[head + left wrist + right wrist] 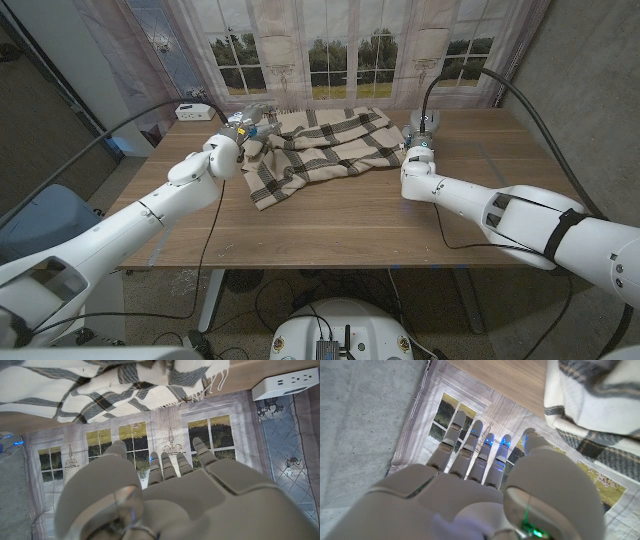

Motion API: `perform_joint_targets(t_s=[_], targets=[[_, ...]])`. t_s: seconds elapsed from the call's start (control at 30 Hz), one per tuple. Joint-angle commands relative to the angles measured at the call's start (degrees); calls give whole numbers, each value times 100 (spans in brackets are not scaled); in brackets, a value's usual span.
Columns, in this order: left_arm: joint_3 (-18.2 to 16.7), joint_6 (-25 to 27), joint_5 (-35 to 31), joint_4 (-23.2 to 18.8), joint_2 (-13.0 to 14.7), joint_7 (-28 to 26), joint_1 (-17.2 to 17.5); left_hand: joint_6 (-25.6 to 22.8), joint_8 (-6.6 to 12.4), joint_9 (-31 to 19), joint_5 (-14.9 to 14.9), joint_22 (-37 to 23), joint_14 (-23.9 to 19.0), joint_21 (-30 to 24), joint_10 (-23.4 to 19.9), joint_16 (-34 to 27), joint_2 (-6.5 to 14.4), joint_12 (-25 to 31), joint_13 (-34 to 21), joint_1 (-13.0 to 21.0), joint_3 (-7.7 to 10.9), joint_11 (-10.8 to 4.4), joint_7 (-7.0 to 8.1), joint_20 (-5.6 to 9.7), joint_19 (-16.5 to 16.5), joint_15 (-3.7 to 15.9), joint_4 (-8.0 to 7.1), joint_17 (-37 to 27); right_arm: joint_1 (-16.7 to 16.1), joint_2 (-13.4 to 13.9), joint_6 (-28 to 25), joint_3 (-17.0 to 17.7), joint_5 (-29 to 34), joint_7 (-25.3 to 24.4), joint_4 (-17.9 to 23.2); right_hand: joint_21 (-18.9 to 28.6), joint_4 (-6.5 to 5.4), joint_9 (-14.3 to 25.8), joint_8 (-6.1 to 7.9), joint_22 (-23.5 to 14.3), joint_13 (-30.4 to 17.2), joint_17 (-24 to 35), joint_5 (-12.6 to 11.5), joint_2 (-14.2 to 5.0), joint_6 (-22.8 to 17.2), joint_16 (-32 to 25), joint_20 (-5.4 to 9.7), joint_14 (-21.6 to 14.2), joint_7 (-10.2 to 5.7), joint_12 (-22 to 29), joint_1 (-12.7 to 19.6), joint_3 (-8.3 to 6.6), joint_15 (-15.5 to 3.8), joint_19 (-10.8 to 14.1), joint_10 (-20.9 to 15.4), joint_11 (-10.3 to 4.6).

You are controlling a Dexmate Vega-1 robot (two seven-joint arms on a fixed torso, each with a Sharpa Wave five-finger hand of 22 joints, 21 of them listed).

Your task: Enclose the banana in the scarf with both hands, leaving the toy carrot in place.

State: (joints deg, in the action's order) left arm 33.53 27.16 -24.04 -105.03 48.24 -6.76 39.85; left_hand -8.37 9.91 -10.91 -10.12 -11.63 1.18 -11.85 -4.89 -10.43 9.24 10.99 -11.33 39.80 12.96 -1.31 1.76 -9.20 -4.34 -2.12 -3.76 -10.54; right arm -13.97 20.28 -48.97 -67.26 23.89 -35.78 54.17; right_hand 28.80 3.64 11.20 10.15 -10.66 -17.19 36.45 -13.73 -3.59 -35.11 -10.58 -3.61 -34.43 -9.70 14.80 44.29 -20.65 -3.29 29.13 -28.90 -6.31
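Note:
A cream scarf (315, 150) with dark checks lies bunched across the far middle of the table, its folds hiding whatever is beneath. My left hand (238, 138) hovers at the scarf's left edge, close to the cloth. In the left wrist view this hand (175, 495) has its fingers stretched out and holds nothing, with the fringed scarf (125, 385) just beyond them. My right hand (420, 142) sits at the scarf's right edge. Its fingers (470, 455) are straight and apart with nothing in them, beside a fold of scarf (600, 400).
A white power strip (195, 111) lies at the table's far left corner, also seen as the power strip (285, 382). A curtain with printed windows (330, 50) hangs right behind the table. Bare wood (330, 225) spreads from the scarf to the near edge.

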Motion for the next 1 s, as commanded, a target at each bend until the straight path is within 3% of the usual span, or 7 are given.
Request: perform_joint_targets(t_s=[0.03, 0.2, 0.37, 0.67, 0.77, 0.83, 1.0], targets=[[-409, -389, 814, -434, 296, 35, 570, 159, -18, 4, 11, -32, 84, 23, 111, 12, -52, -1, -32, -173, -50, 32, 38, -45, 118, -63, -92, -11, -677, 775, -925, 188, 728, 753, 3069, -31, 17, 8, -15, 2, 17, -51, 44, 36, 216, 26, -30, 159, 10, -104, -126, -57, -751, -64, 152, 20], [-442, -536, 1056, -410, 346, 141, 626, 346, -29, 16, 9, -40, 131, 18, 220, 6, -125, -3, -33, -358, -136, 44, 88, -94, 191, -128, -165, -11, -773, 1061, -1097, 108, 1011, 1258, 3591, -72, 112, 7, -29, 4, 48, -163, 72, 94, 548, 54, -64, 472, 25, -241, -137, -122, -709, -113, 404, 14], [-420, -645, 1265, -345, 361, 298, 600, 506, -26, 23, 2, -46, 162, 13, 338, -1, -171, -8, -34, -506, -201, 69, 148, -133, 251, -237, -218, -11, -844, 1340, -1267, 44, 1241, 1825, 4082, -186, 262, 9, -14, 7, 84, -367, 91, 182, 928, 73, -147, 922, 43, -355, -124, -214, -640, -311, 718, 6], [-307, -729, 1454, -251, 361, 544, 471, 765, -31, 34, -9, -52, 177, -13, 489, -10, -250, -9, -32, -675, -288, 86, 244, -161, 282, -267, -253, -6, -738, 2005, -1309, -69, 1335, 3461, 4987, -336, 308, 11, -20, 11, 137, -623, 96, 265, 1547, 68, -270, 1515, 149, -445, -315, -250, -469, -508, 1290, 192], [-261, -766, 1479, -204, 352, 599, 417, 809, -29, 36, -12, -53, 185, -16, 511, -10, -262, -6, -31, -703, -302, 82, 265, -181, 289, -271, -257, -5, -550, 2088, -1432, -240, 1413, 4149, 5080, -475, 478, 6, 4, 16, 180, -815, 67, 314, 1857, 88, -279, 2013, 160, -449, -171, -369, -354, -714, 1670, 231], [-239, -798, 1503, -174, 348, 635, 385, 824, -24, 37, -14, -53, 195, -19, 533, -7, -268, -9, -31, -716, -309, 84, 268, -178, 291, -273, -258, -4, -455, 2081, -1508, -348, 1500, 4457, 5058, -557, 524, 5, -13, 18, 201, -907, 59, 349, 2061, 81, -326, 2212, 205, -446, -129, -410, -325, -843, 1846, 302], [-194, -811, 1571, -132, 356, 764, 312, 877, -18, 39, -18, -54, 213, -27, 568, -4, -285, -5, -29, -751, -327, 96, 287, -171, 293, -265, -258, -2, -313, 2045, -1554, -578, 1783, 4917, 4966, -716, 586, 3, -6, 23, 233, -1048, 49, 443, 2327, 63, -429, 2450, 224, -425, -39, -464, -238, -1113, 2051, 321]])
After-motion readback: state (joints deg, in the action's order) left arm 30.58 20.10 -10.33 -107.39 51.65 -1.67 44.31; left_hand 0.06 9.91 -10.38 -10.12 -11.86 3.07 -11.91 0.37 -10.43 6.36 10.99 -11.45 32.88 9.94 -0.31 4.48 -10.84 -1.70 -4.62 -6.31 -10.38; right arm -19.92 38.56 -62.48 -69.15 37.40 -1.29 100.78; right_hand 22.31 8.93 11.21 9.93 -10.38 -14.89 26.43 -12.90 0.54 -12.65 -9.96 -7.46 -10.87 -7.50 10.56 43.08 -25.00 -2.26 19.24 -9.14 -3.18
